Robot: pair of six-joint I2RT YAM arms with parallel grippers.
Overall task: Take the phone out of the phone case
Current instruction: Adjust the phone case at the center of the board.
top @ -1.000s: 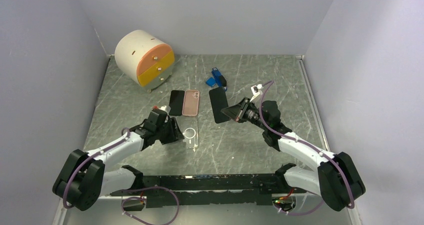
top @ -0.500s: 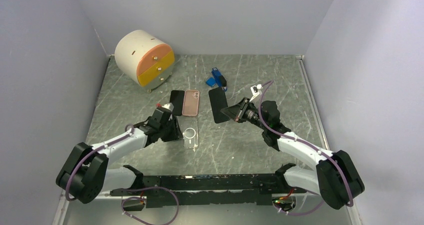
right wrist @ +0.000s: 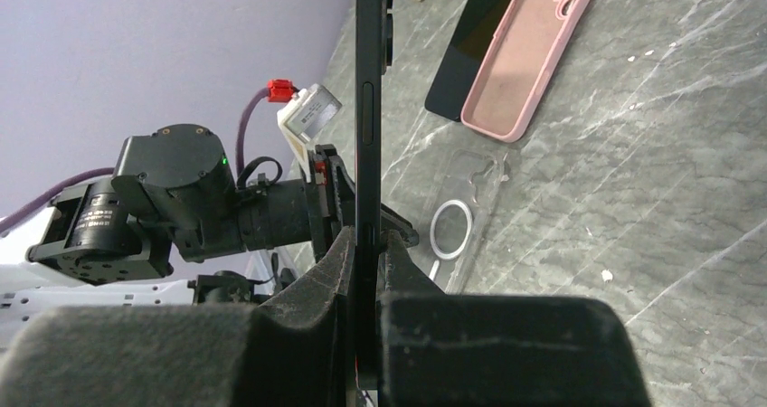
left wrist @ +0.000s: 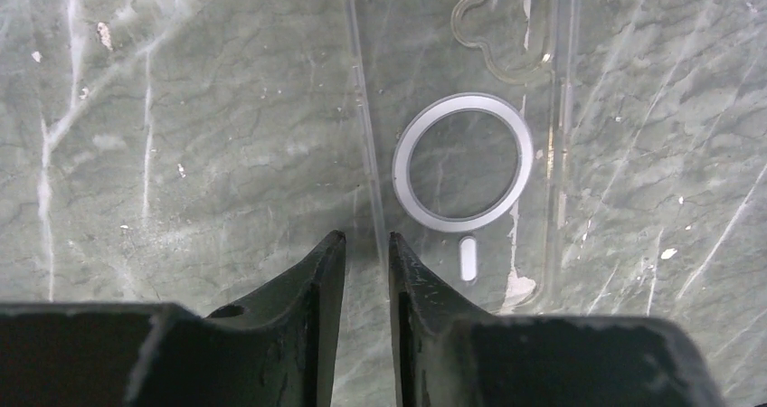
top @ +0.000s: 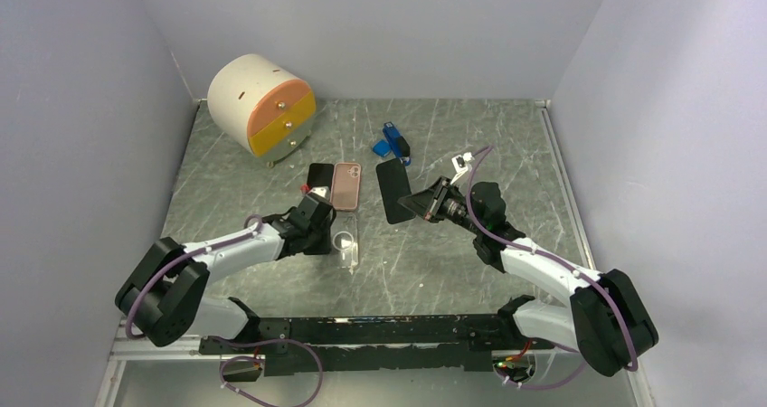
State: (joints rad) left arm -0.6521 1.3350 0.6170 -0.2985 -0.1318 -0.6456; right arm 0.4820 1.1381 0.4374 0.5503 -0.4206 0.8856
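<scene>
Gripping a black phone [top: 393,191] by one long edge in the right gripper [top: 418,204], clamped tight on it, keeping the slab out of both cases and raised off the table [top: 434,271]

Showing, from the right wrist, only the thin glossy edge of that phone standing straight up out of the jaws, with a slim side button and a raised camera bump near the top

Showing a clear case [top: 345,241] lying flat on the tabletop to the phone's left, apart from it: a see-through plastic shell with rounded corners, a lobed camera cut-out, and a white ring [left wrist: 399,167] set in its back above a short white bar

Placing the left gripper [left wrist: 366,244] at one long edge of this shell, its dark wedge-shaped fingers set close together, leaving only a narrow slit with the shell's rim running into it; not possible to tell whether pinching the rim or merely straddling it

Showing, farther back, a pink case [top: 346,185], matte and hollow side up, just beside a second dark phone [top: 318,179] lying flat

Counting two phones and two cases in all

Showing one round cream drawer unit [top: 258,104] in the far left corner, an orange front above a yellow one, and one small blue and black object [top: 392,141] near the back, too small to name

Resting everything on grey-green stone-patterned tabletop streaked with white veins
</scene>
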